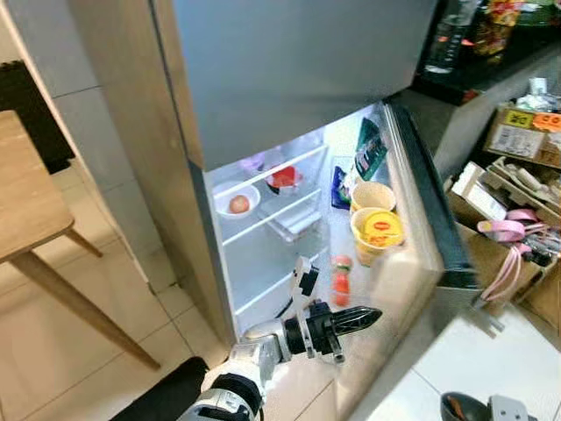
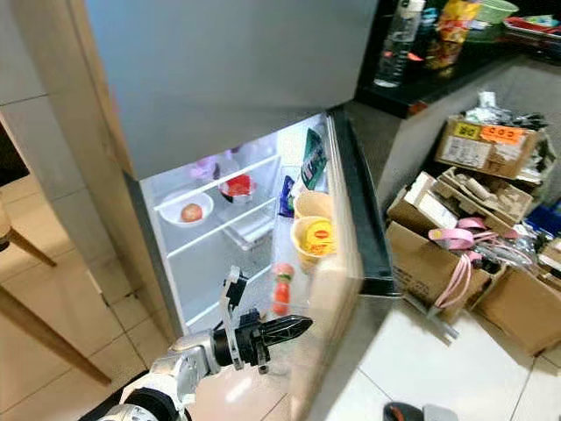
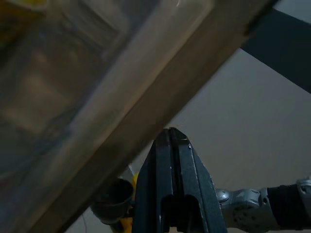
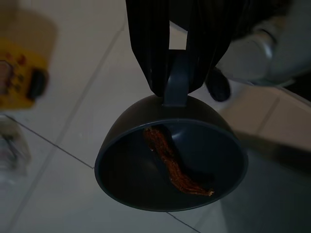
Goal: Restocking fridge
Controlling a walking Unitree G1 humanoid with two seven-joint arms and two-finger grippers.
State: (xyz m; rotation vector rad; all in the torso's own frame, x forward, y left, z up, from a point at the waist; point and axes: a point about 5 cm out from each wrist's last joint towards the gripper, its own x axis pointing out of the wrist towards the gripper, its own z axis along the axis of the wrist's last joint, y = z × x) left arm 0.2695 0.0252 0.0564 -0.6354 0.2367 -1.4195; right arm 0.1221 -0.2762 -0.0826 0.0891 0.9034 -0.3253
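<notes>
The fridge's lower door (image 1: 427, 197) stands open, its shelves lit. A white bowl (image 1: 237, 203) with a round fruit sits on the top shelf beside a red-topped item (image 1: 284, 178). In the door rack are two yellow cups (image 1: 377, 230), a green packet (image 1: 369, 149) and a small red bottle (image 1: 341, 282). My left gripper (image 1: 366, 316) is shut and empty, low down by the door's inner side; in the left wrist view its fingertips (image 3: 170, 138) touch the door's edge. My right gripper (image 4: 176, 90) is shut on the handle of a dark bowl (image 4: 170, 184) holding a brown strip of food, low above the floor.
A wooden table (image 1: 26, 202) stands at the left. Cardboard boxes (image 1: 517, 140) with clutter and pink hangers (image 1: 508, 232) crowd the right side. A dark counter (image 1: 473, 61) with a bottle and packets runs behind the door. The floor is pale tile.
</notes>
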